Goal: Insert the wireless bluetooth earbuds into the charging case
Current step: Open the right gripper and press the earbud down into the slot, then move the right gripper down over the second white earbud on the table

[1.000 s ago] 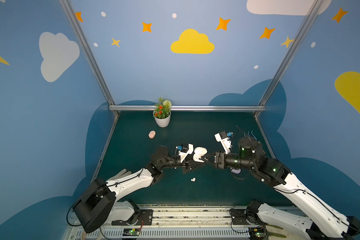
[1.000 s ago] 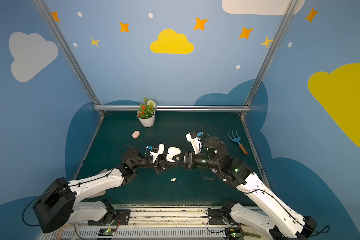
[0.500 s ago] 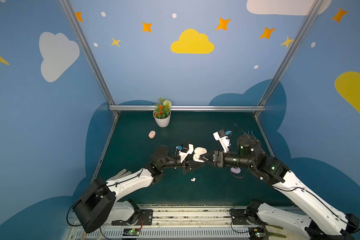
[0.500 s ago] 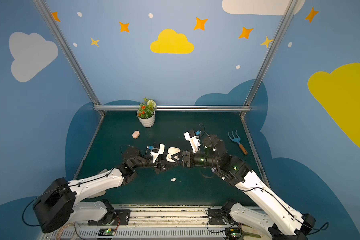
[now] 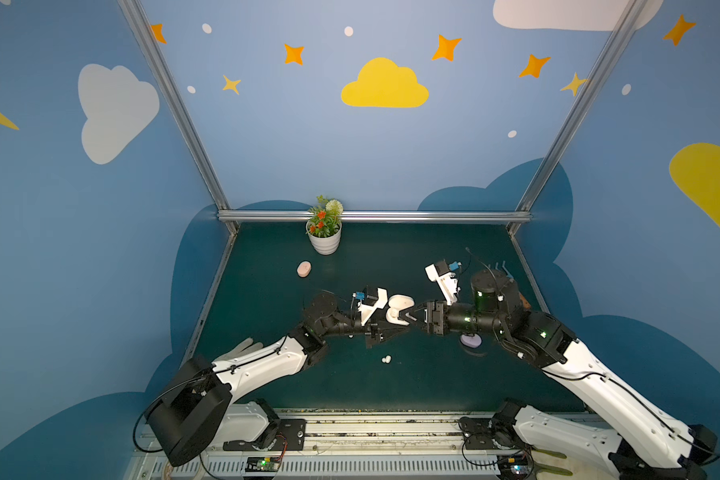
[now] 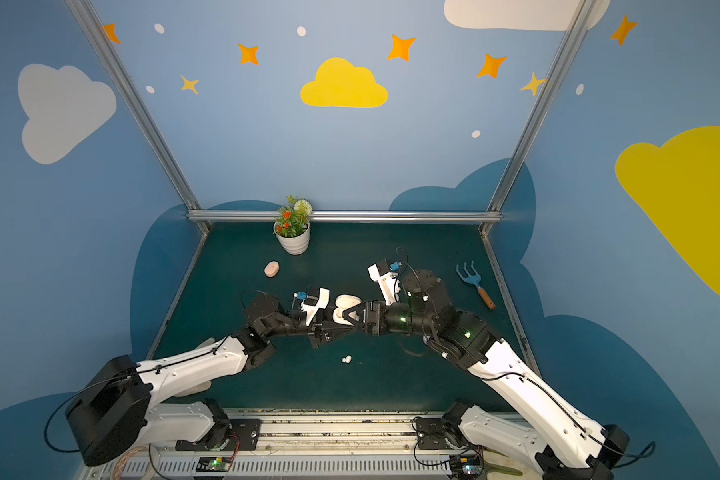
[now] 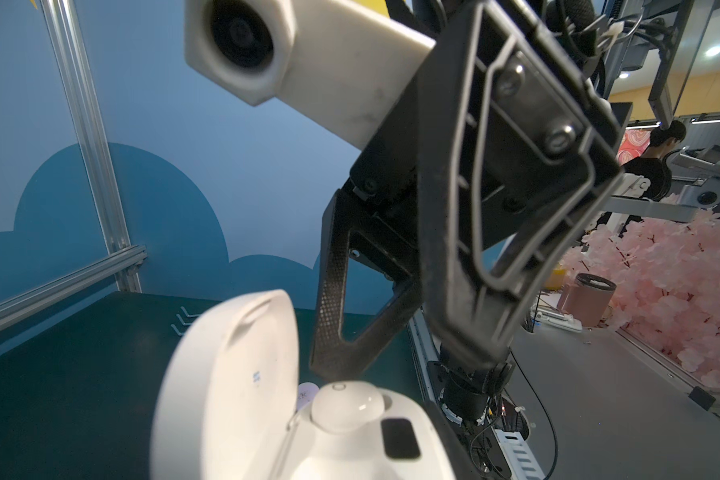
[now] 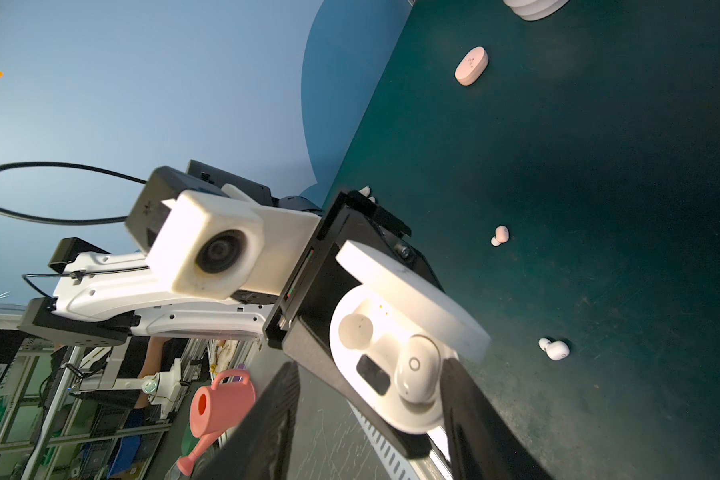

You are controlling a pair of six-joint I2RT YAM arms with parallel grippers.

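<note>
My left gripper (image 5: 387,328) is shut on the base of a white charging case (image 5: 398,309), held above the table with its lid (image 7: 229,374) swung up. One whitish earbud (image 8: 416,370) sits in a slot of the case; the slot beside it (image 8: 355,330) is empty. My right gripper (image 5: 412,318) meets the case from the right. It is open, one finger (image 8: 479,424) close beside the seated earbud and the other well apart. Two more earbuds lie on the mat, a whitish one (image 8: 555,349) and a pinkish one (image 8: 500,235).
A closed pink case (image 5: 304,269) lies at the back left near a white plant pot (image 5: 324,241). A lilac case (image 5: 470,341) sits under my right arm. A blue hand rake (image 6: 476,286) lies at the right edge. Aluminium rails bound the mat.
My right arm has edged left toward the case and its jaws have spread a little. My left arm and the case have stayed still.
</note>
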